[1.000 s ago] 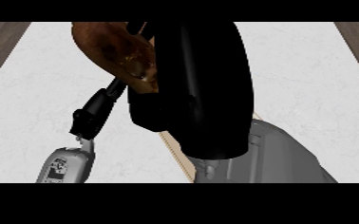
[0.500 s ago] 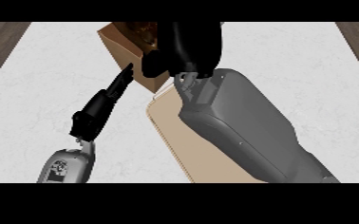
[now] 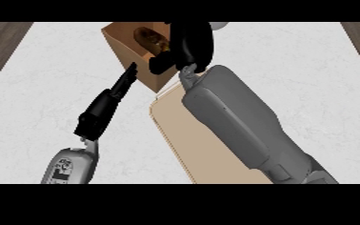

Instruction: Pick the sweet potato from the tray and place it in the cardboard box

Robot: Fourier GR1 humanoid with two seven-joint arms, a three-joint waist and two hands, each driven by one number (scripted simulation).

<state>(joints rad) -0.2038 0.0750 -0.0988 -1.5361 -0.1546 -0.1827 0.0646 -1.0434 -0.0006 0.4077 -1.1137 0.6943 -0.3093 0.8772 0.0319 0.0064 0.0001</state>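
**One sweet potato, one box, one tray, two hands on record**

One sweet potato [image 3: 150, 37] is present. It is held by the right hand, over the cardboard box's open top, its brown skin showing. It is not on the tray.

One cardboard box is counted, standing on the counter [image 3: 295, 62] at the upper middle of the head view, top open, a near corner pointing toward the viewer. No print, label or brand mark can be read on its walls.

One tray [image 3: 190, 138] is counted: a flat tan slab with a pale rim, lying just below the box and running down toward the lower edge. Its right part is hidden under the right forearm. No writing shows on it.

The right hand [image 3: 191, 45] sits over the box's right rim, partly covering the opening. Its fingers are curled downward and its thumb points toward the box's near corner. The sweet potato is in the hand, sticking out to its left.

The left hand [image 3: 107, 106] is at the left of the box, above the counter, its fingers straight and held together, pointing up toward the box's near wall. Whether the tips touch the cardboard cannot be told.
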